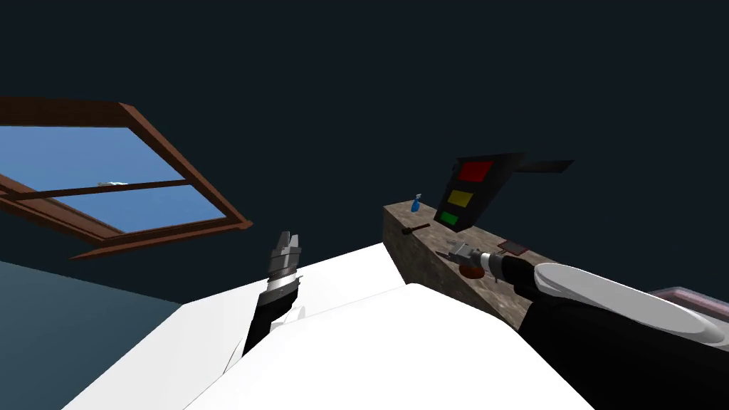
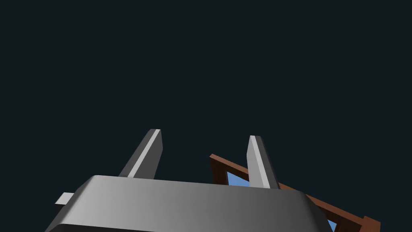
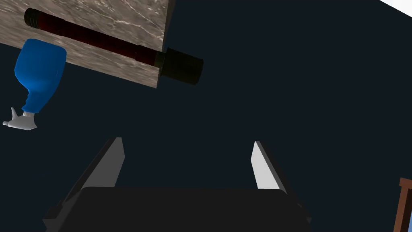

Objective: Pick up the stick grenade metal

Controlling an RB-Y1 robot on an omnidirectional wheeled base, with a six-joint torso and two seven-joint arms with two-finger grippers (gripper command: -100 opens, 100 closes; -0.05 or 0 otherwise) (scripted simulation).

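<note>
Lying on the stone counter (image 1: 427, 269), at ten o'clock from the right gripper (image 1: 450, 250) with fingers apart, the stick grenade (image 1: 416, 229) looks rigid and head-heavy, best clamped across its slim handle. The left gripper (image 1: 287, 240) is likewise spread, empty.

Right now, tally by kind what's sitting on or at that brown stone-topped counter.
Dark stick grenade with dark red handle: 1
Blue spray bottle with white nozzle: 1
Black panel with red, yellow and green squares: 1
Flat dark rectangular object: 1
Brown round object: 1
Total: 5
</note>
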